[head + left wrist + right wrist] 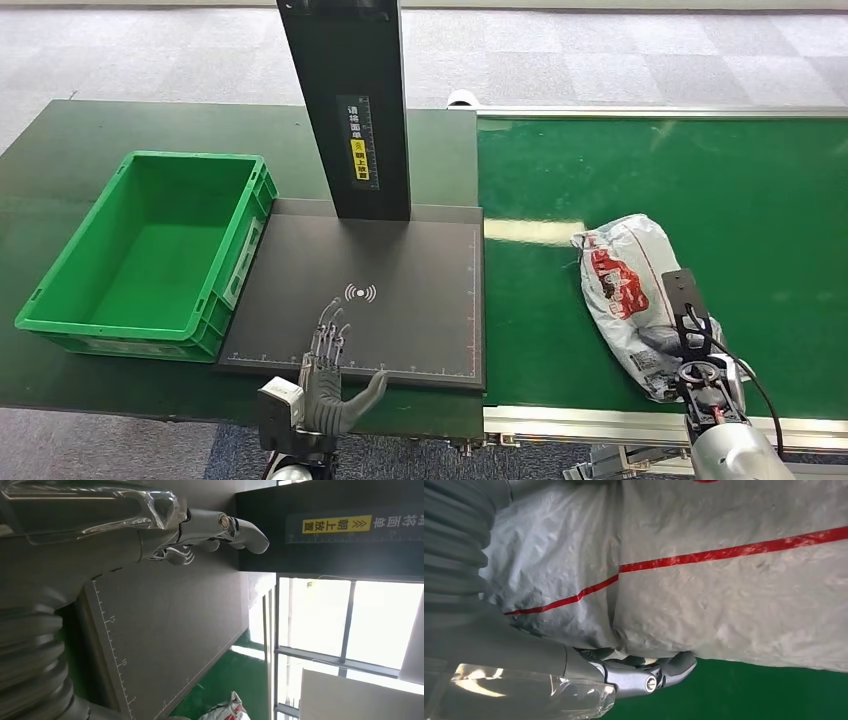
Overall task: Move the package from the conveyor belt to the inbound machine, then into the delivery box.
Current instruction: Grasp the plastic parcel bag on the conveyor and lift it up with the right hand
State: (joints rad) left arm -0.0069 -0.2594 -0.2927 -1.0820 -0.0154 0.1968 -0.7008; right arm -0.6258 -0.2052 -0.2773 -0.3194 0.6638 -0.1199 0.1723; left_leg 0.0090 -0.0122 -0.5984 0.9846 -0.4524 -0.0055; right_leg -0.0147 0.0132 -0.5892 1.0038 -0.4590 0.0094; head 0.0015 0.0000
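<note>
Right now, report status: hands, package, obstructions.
Left hand open over scanner pad. Right hand against package on conveyor belt, grip unconfirmed. Green box waiting.

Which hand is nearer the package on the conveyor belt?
Right. The right hand is against the package, its fingers open along the package's edge. The left hand hovers open over the inbound machine's black plate, well apart.
</note>
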